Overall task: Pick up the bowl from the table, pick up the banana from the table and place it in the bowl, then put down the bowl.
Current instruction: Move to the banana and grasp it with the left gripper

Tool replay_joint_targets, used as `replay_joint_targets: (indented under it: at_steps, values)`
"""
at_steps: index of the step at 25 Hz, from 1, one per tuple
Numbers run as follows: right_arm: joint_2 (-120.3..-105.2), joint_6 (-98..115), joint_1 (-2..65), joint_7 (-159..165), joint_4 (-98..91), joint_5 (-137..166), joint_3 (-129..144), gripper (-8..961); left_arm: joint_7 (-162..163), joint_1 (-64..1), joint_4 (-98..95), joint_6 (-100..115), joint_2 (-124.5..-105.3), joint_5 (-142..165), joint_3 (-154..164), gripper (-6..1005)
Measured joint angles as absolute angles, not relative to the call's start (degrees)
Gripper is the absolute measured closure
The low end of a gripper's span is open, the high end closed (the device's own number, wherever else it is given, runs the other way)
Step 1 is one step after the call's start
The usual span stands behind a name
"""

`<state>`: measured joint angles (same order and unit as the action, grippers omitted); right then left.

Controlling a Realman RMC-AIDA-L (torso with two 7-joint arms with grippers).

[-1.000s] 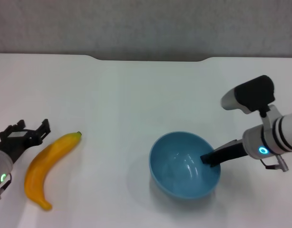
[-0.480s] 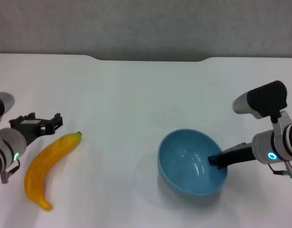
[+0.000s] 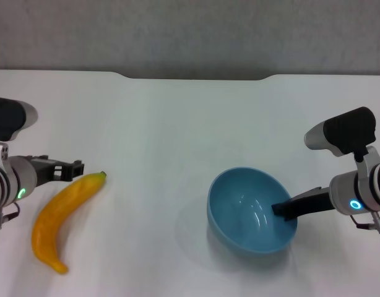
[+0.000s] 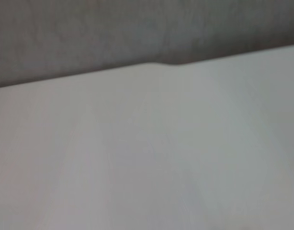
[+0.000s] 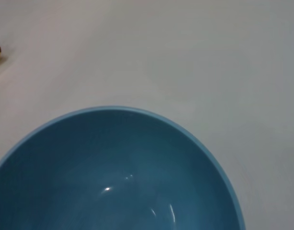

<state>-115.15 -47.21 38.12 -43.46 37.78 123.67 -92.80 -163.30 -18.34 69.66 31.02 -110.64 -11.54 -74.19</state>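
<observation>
Right pincer [image 3: 283, 209] is clamped on the bowl [image 3: 250, 210] rim, bowl tilted and apparently raised off the bench [image 3: 177, 136]. Banana [image 3: 63, 210] lies well left of the bowl; left pincer [image 3: 72, 168] sits by its stem, spread unclear. Grip the banana mid-body. Clear bench between them; far-edge notch irrelevant.

grey wall [image 3: 190, 34] — plain, evenly lit

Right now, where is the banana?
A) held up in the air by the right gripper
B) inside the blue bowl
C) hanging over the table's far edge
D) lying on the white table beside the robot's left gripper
D: the banana lies on the table by the left gripper, far from the empty bowl that the right gripper holds.
</observation>
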Motion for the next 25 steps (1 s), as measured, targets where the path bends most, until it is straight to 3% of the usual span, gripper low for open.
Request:
replay_joint_targets:
  at_steps: [10, 25]
  values:
    - [-115.14, -47.0, 38.1, -43.4, 37.7, 123.6, -92.8, 890, -163.2, -23.8, 69.6, 46.2, -110.29, -8.2, -70.7, 371]
    - [-115.17, -46.4, 38.3, -43.2, 37.7, 123.6, -92.8, 891, -163.1, -26.9, 66.4, 49.7, -110.65, -9.3, -69.3, 379]
